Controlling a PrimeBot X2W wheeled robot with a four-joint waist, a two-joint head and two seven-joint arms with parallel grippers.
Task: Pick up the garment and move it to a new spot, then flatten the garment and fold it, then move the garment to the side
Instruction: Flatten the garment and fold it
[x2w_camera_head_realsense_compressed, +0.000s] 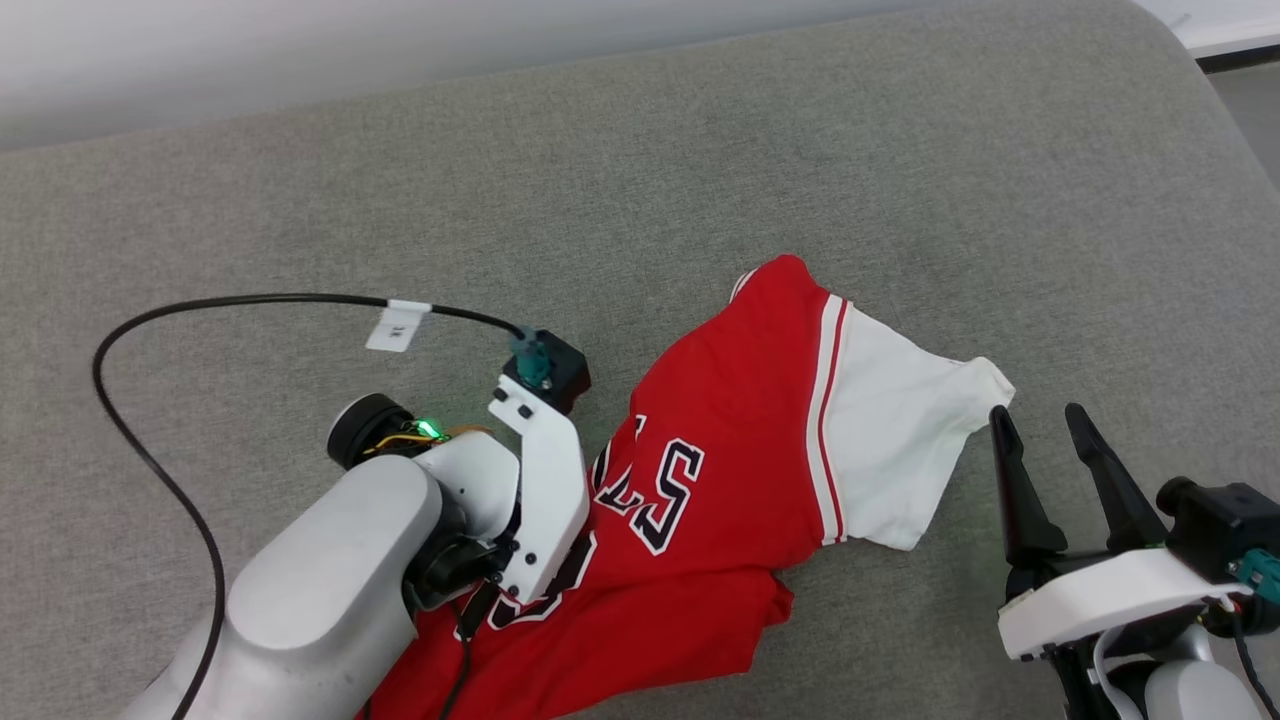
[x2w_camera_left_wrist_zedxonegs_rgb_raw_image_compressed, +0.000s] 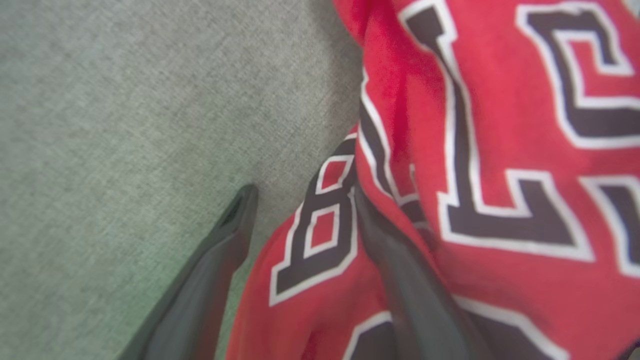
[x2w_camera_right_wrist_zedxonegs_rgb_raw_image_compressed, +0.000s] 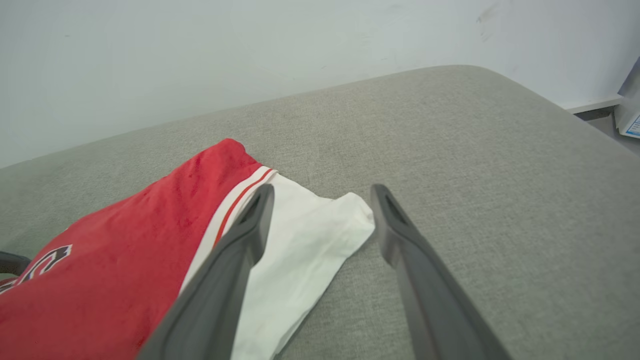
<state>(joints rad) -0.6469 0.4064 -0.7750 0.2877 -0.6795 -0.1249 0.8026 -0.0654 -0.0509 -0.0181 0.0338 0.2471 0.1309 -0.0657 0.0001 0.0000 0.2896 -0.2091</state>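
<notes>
The garment (x2w_camera_head_realsense_compressed: 720, 480), a red jersey with black white-outlined letters, lies crumpled on the grey cushion (x2w_camera_head_realsense_compressed: 700, 150). Its white sleeve (x2w_camera_head_realsense_compressed: 890, 440) is spread to the right. My left arm's wrist (x2w_camera_head_realsense_compressed: 530, 470) hangs over the garment's left part and hides the fingers in the head view. In the left wrist view, my left gripper (x2w_camera_left_wrist_zedxonegs_rgb_raw_image_compressed: 300, 195) is open and straddles the garment's (x2w_camera_left_wrist_zedxonegs_rgb_raw_image_compressed: 500, 150) edge, with one finger (x2w_camera_left_wrist_zedxonegs_rgb_raw_image_compressed: 220, 250) over the bare cushion and the other on the red cloth. My right gripper (x2w_camera_head_realsense_compressed: 1040, 415) is open just right of the sleeve tip. Its fingers frame the sleeve (x2w_camera_right_wrist_zedxonegs_rgb_raw_image_compressed: 305, 240) in the right wrist view, where the gripper (x2w_camera_right_wrist_zedxonegs_rgb_raw_image_compressed: 324, 190) holds nothing.
A black cable (x2w_camera_head_realsense_compressed: 150, 320) with a white tag (x2w_camera_head_realsense_compressed: 398, 325) loops over the cushion on the left. A pale wall (x2w_camera_right_wrist_zedxonegs_rgb_raw_image_compressed: 250, 50) rises behind the cushion. The cushion's rounded right edge (x2w_camera_head_realsense_compressed: 1200, 90) drops to the floor at the upper right.
</notes>
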